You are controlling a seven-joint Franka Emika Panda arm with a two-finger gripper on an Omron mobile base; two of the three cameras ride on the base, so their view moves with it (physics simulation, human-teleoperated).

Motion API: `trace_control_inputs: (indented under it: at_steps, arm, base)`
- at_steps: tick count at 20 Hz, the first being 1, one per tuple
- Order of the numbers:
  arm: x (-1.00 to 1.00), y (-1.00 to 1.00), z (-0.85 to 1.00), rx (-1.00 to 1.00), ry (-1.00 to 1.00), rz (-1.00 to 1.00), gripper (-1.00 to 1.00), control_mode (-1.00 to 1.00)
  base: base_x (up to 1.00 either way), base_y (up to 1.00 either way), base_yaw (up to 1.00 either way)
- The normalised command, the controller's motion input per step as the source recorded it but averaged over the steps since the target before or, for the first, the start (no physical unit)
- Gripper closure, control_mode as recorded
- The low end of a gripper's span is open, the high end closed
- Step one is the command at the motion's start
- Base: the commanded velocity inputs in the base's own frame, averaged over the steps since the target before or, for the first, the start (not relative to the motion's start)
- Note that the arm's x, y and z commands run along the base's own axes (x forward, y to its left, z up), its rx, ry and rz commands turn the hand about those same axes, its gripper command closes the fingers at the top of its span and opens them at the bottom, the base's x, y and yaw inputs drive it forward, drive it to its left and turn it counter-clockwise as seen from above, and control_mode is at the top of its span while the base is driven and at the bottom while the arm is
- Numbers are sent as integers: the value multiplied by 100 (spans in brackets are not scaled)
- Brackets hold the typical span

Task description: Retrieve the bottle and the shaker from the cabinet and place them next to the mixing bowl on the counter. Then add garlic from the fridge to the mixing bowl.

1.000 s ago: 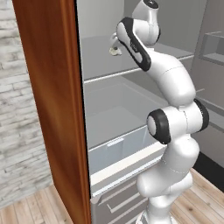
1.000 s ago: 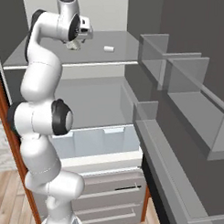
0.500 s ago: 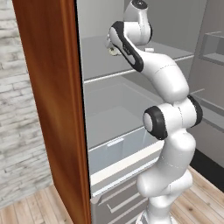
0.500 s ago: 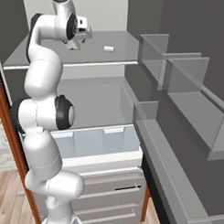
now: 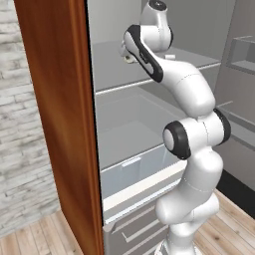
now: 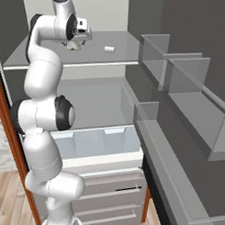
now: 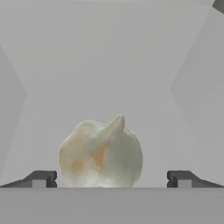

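Reaching into the fridge, I keep my gripper (image 7: 111, 179) fully open and empty, its fingers either side of the garlic (image 7: 100, 154) on the upper shelf (image 6: 52, 55), and I should go lower before closing.

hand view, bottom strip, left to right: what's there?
One finger tip → garlic bulb → the other finger tip. The gripper is open, with the garlic between its tips on the fridge shelf.
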Motion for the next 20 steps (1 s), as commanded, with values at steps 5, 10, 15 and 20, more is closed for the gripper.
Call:
trace_control_inputs:
  at_steps: [5,10,15,20]
  arm:
    - [1,5,-7,0,0,0,-100,-100]
    - [17,11,-9,0,0,0,-100,-100]
    - [27,15,-9,0,0,0,-100,-100]
    - [1,1,-15,0,0,0,-100,-100]
  base:
    - [0,0,0]
    - [0,0,0]
    - [0,0,0]
    - [0,0,0]
